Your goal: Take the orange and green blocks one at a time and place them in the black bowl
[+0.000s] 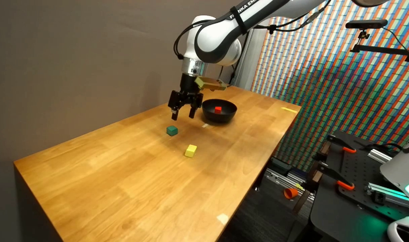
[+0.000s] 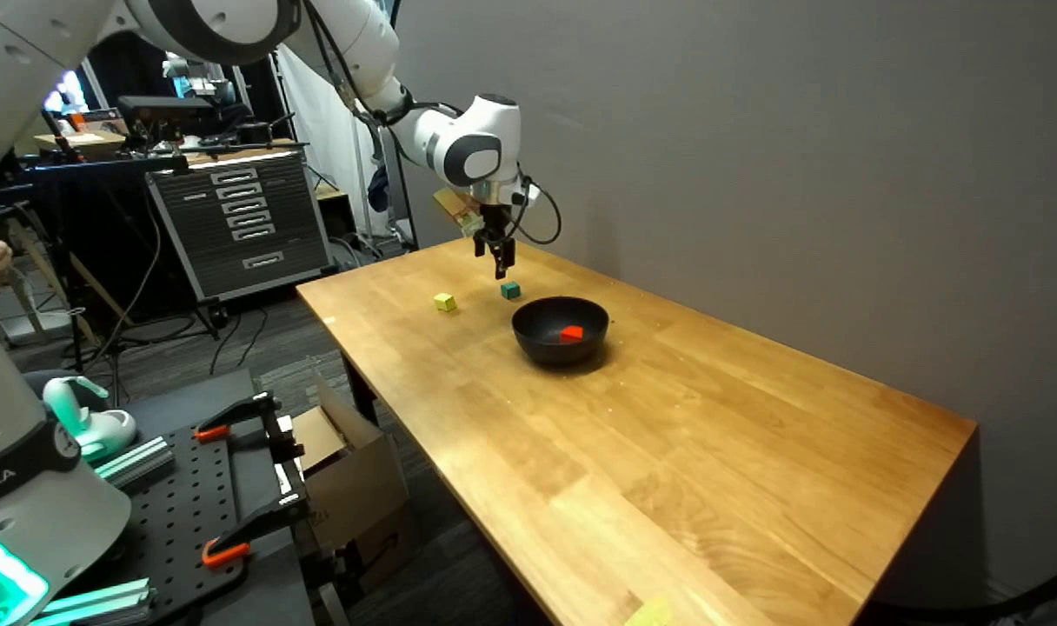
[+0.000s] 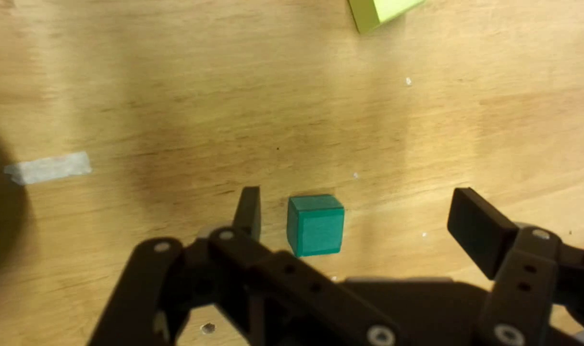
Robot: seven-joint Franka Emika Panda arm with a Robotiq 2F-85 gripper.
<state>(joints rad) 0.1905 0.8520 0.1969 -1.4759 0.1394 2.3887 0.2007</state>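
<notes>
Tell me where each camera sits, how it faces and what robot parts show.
An exterior view: high, looking down along the table, wall at picture left; arm, base and open gripper show.
An exterior view: high, facing roughly opposite, wall at picture right, black bowl nearer than the green block; same parts show.
Wrist view: on the wrist, facing down at the green block; fingers show low in the picture.
Both exterior views share black bowl, red-orange block, green block and yellow block.

On the wooden tbl. stand blk. bowl, grn. block & yel. block, all apart. Wht. tape strip lies nr. the bowl.
</notes>
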